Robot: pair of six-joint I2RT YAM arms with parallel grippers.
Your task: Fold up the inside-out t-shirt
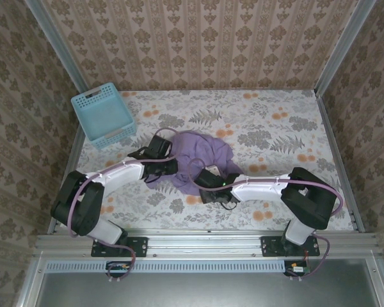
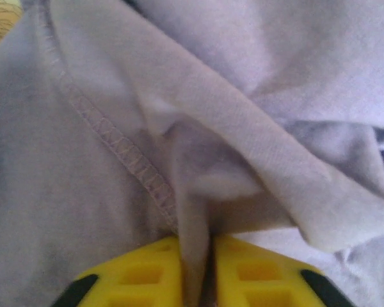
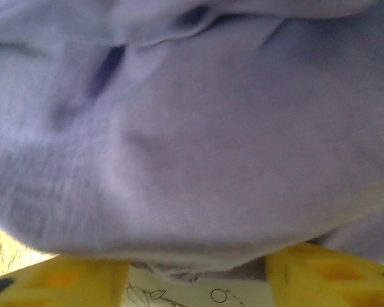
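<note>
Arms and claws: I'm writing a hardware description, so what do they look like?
Left arm and right arm are white with black joints, a purple cable looping along each. Left claw and right claw have yellow, grid-pocketed fingers with black patches.

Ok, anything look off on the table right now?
Nothing damaged or spilled. The shirt is a crumpled heap mid-table, not flat. The left gripper pinches a fold beside a seam; the right gripper has its jaws apart at the cloth's edge. The basket sits upright, far left.
</note>
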